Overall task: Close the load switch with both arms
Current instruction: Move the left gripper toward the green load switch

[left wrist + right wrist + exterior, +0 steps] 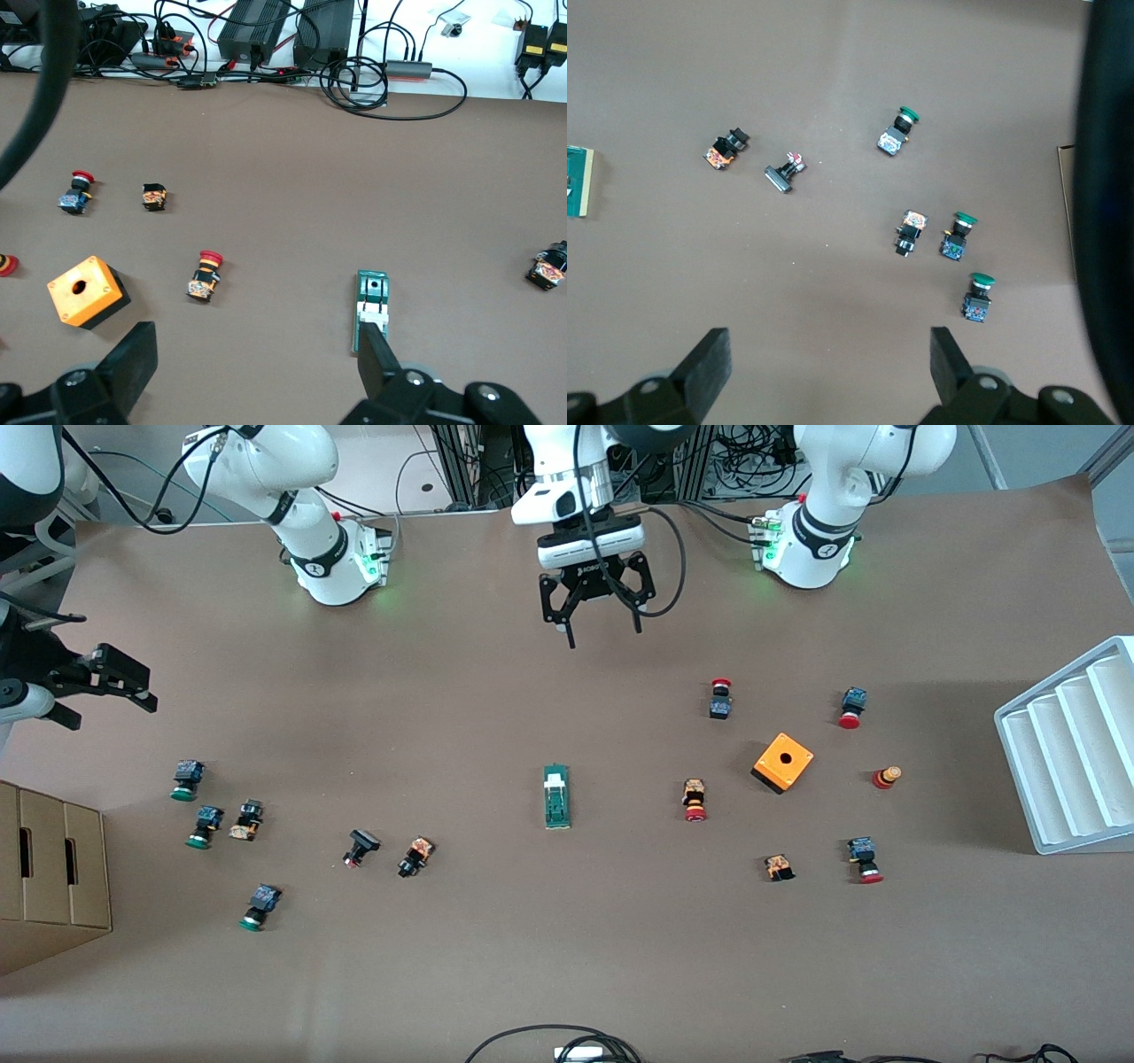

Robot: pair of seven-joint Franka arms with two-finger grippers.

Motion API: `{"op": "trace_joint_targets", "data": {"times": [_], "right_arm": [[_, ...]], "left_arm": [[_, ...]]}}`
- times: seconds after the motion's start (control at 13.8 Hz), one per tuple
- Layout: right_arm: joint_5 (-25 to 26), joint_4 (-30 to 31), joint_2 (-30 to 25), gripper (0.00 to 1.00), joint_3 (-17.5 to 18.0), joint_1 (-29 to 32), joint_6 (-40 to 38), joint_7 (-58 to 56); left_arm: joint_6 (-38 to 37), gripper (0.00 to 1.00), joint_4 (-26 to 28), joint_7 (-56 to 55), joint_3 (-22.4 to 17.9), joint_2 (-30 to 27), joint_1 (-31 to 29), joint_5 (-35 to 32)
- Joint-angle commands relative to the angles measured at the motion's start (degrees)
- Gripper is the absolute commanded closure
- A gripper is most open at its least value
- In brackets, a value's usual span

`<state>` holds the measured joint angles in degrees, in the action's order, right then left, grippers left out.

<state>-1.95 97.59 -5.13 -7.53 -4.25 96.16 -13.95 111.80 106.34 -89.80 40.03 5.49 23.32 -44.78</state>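
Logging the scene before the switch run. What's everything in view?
load switch: one, green with a white block, mid-table
box with hole: one, orange, toward the left arm's end
red buttons: five, around the orange box
green buttons: three, toward the right arm's end
capless button parts: four, black and orange; three near the green buttons, one near the red
slotted tray: one, white, at the left arm's end
cardboard box: one, brown, at the right arm's end
table: brown
left gripper: open, over mid-table
right gripper: open, over the right arm's end
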Motion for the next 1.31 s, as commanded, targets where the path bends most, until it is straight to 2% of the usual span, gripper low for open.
{"op": "trace_joint_targets", "data": {"times": [0.0,0.22,0.36,0.58,0.87,1.23], "right_arm": [[0.8,-0.6,0.1,0.0,-0.3,-0.3,-0.5,-0.5],[0.8,-0.6,0.2,0.0,-0.3,-0.3,-0.5,-0.5],[0.8,-0.6,0.2,0.0,-0.3,-0.3,-0.5,-0.5],[0.8,-0.6,0.1,0.0,-0.3,-0.3,-0.6,-0.5],[0.8,-0.6,0.2,0.0,-0.3,-0.2,-0.5,-0.5],[0.8,-0.6,0.2,0.0,-0.3,-0.2,-0.5,-0.5]], "left_arm": [[2.5,0.0,-0.3,-2.5,-0.6,1.9,0.2,-1.4],[3.0,0.0,-0.2,-5.0,-0.6,3.8,0.7,-4.2],[3.5,0.0,-0.3,-10.3,-0.6,6.8,2.1,-11.9],[3.5,0.0,-0.3,-24.3,-0.6,11.7,3.8,-24.6],[3.2,0.0,-0.4,-28.5,-0.7,15.4,5.7,-30.3],[0.5,0.0,-1.8,-36.7,-1.0,23.8,7.1,-43.0]]}}
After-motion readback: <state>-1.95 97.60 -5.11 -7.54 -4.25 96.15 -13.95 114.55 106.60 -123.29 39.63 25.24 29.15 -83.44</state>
